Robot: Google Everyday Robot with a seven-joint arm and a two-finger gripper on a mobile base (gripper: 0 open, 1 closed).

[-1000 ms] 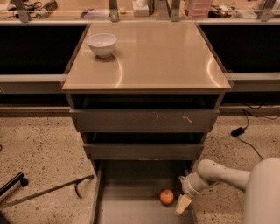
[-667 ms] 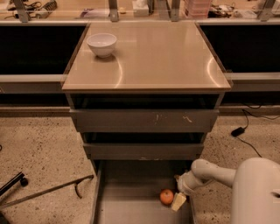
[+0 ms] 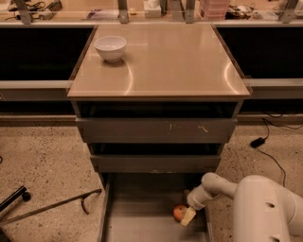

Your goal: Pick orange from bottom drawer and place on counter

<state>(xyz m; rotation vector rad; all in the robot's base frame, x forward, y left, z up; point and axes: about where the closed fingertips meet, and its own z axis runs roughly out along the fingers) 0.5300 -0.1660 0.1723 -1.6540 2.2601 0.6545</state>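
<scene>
The orange (image 3: 178,212) lies on the grey floor of the open bottom drawer (image 3: 142,222), near its right wall. My gripper (image 3: 186,216) reaches down into the drawer from the right and sits right against the orange, with one pale fingertip (image 3: 188,217) showing on the orange's right side. The other finger is hidden. The glossy beige counter (image 3: 175,61) tops the cabinet above.
A white bowl (image 3: 110,48) stands on the counter's back left corner. Two shorter grey drawers (image 3: 156,130) stick out above the bottom drawer. A cluttered ledge with metal posts (image 3: 151,12) runs behind. A black cable (image 3: 265,142) lies on the floor to the right, a metal bar (image 3: 52,205) to the left.
My arm has moved left and down inside the drawer, bringing the gripper from beside the orange to right against it. The orange has not moved.
</scene>
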